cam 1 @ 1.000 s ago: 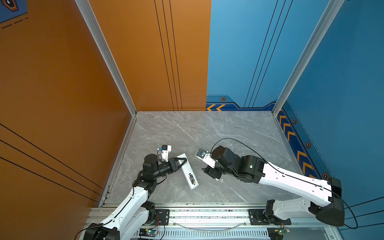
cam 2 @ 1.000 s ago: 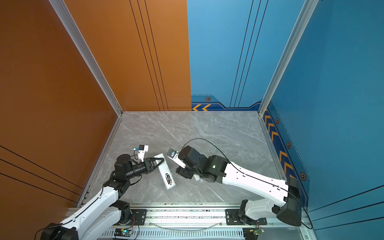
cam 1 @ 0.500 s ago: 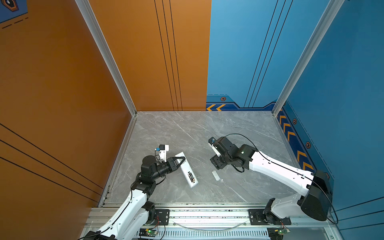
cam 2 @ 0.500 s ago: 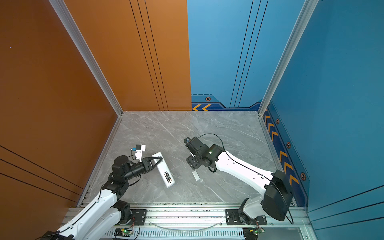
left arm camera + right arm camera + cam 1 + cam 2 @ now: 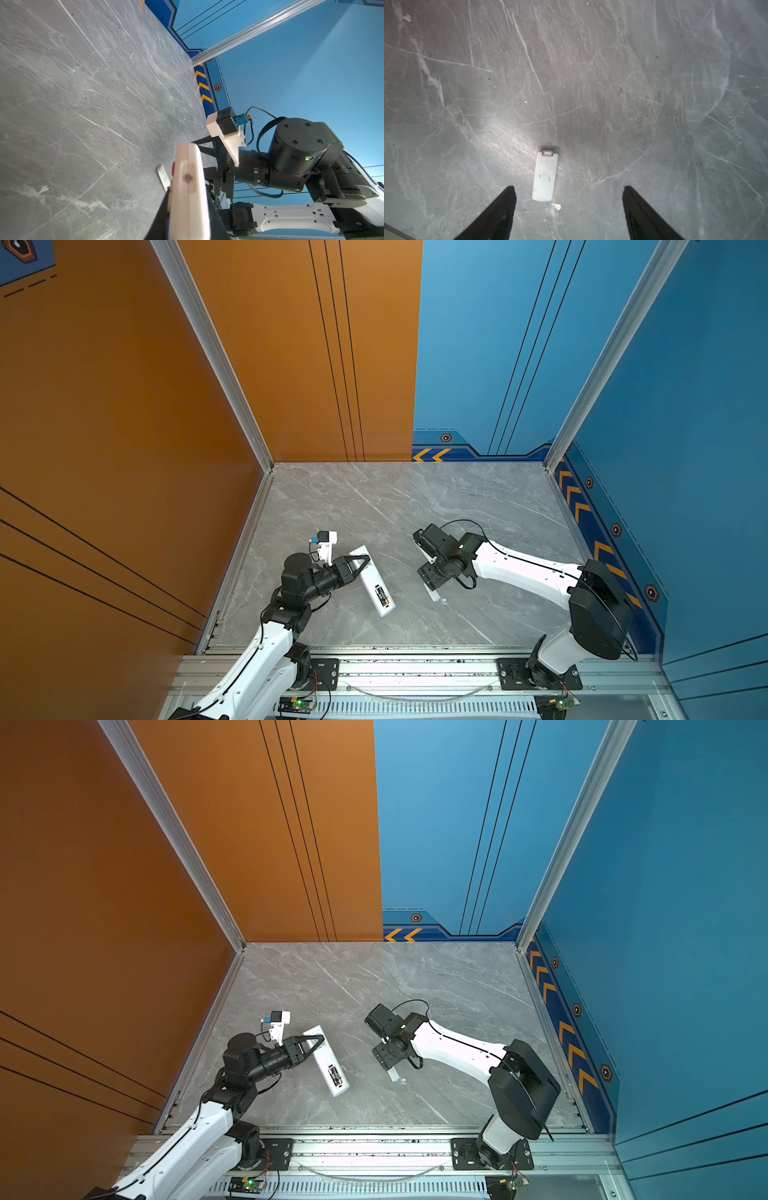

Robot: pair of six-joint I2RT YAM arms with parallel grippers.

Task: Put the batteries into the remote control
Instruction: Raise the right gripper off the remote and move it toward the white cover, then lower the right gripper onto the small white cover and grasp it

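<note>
Left wrist view: we find the left gripper [image 5: 188,193] pinching the remote [image 5: 187,158], with a black finger [image 5: 162,216] against its side.
Grip point: near the remote's far end, as seen in both top views.
Remote: held above the table [image 5: 374,497], plain back up. It points diagonally, left of centre.
Batteries [image 5: 382,596]: seated in the open bay, near the remote's end closest to the arm bases. We cannot count the cells.
Right gripper [image 5: 568,188]: spread wide and empty, pointing down at the table.
Cover [image 5: 545,176]: small, white and flat on the table between the spread fingertips. It touches neither of them and lies well apart from the remote.
Chip [image 5: 556,206]: white fragment just beside one end of the cover.
</note>
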